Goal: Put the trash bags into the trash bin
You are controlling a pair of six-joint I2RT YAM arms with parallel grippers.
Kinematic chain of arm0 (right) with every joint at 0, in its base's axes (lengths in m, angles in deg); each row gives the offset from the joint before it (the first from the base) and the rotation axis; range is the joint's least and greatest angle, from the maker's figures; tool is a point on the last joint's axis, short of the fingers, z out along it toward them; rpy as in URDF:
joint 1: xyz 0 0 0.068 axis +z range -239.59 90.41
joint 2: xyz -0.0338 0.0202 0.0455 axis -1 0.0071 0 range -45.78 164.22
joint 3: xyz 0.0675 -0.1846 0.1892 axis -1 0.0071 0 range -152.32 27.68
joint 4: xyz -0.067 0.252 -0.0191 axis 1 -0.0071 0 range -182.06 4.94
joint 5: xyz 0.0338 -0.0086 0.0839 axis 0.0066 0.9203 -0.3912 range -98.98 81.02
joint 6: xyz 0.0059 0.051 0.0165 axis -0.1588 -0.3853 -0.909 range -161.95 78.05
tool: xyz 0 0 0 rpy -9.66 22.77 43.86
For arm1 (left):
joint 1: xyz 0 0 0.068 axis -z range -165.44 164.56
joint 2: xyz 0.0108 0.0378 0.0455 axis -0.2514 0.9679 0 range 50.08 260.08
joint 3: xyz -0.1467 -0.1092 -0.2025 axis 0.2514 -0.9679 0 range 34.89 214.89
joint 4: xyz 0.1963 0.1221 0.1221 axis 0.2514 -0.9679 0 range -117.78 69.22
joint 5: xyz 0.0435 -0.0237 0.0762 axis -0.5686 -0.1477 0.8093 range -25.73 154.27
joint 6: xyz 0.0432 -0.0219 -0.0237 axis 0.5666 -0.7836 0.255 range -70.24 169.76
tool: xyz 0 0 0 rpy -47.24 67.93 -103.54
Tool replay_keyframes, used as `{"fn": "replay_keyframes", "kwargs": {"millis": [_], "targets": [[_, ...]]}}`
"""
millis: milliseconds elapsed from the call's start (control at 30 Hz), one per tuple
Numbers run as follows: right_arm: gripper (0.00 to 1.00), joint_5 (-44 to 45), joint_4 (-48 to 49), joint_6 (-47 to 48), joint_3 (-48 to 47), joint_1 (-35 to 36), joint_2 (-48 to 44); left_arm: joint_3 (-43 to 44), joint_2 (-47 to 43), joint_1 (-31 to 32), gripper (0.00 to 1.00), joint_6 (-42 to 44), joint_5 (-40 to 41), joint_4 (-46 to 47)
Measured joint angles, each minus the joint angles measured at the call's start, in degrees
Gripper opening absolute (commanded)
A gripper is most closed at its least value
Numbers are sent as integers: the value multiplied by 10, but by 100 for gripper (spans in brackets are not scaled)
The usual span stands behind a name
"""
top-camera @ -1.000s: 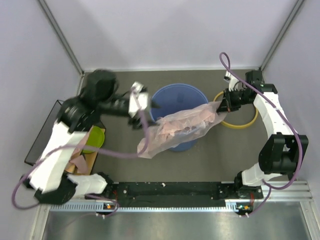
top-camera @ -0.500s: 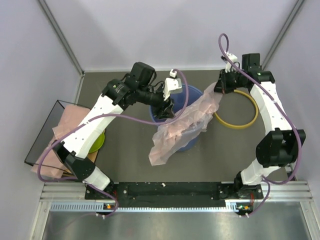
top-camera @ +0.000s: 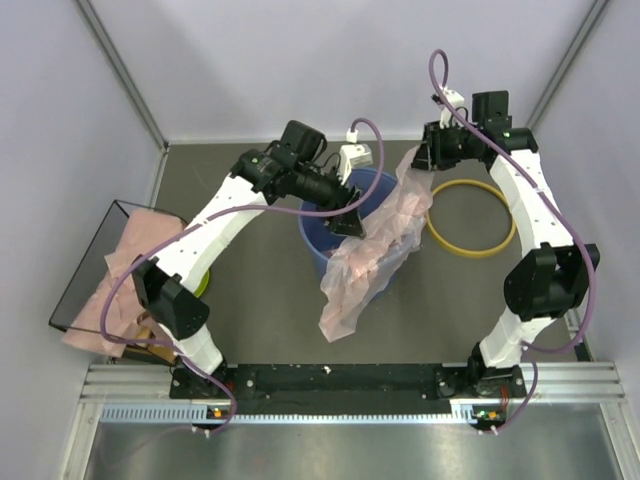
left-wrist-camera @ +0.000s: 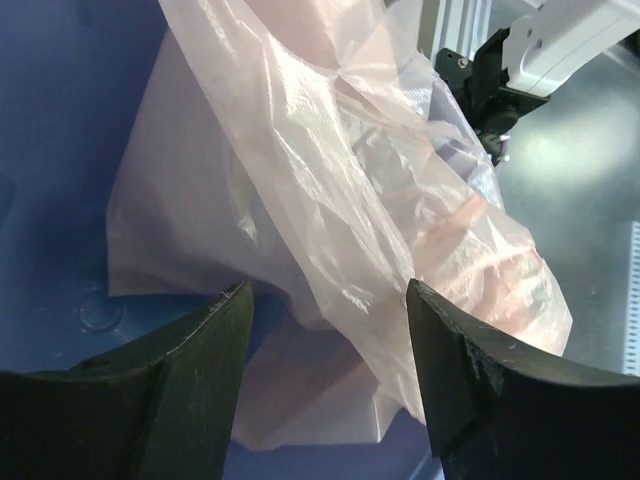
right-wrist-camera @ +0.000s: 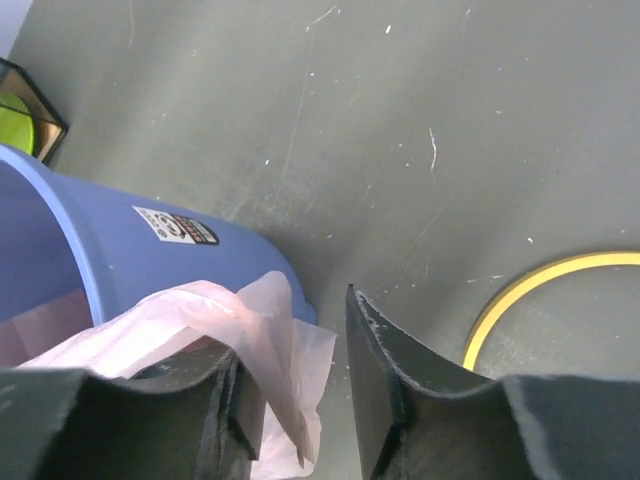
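Bag insertion under way: pink bag (top-camera: pixel 372 255) lying only partly inside bin (top-camera: pixel 315 238).

Bag is draping from the far rim across the bin mouth and spilling over the near rim, so it is not yet properly in. Left gripper (left-wrist-camera: pixel 330 295) is hovering in the bin with jaws wide apart just above the plastic, probably positioned to draw it down. Right gripper (right-wrist-camera: pixel 295 330) is waiting at the far rim, jaws parted, with the bag's edge resting against one finger, unpinched.

The bin (top-camera: pixel 312 238) is coloured blue; the bag (top-camera: pixel 375 250) draped over it, translucent pale pink; the ring (top-camera: pixel 472 254) beside it, yellow.
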Motion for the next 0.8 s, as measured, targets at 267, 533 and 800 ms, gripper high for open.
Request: {"fn": "replay_keyframes", "kwargs": {"millis": [267,533,800], "targets": [[93,4,-11,4,0,-3,-12,3,26,-10,0,-83,2,27],[98,-58,-62,6,-24,-63,-40,-61,2,-87,0,-185,4,118],[99,-187,-163,47,-14,-102,-67,-67,-22,-103,0,-213,22,156]]}}
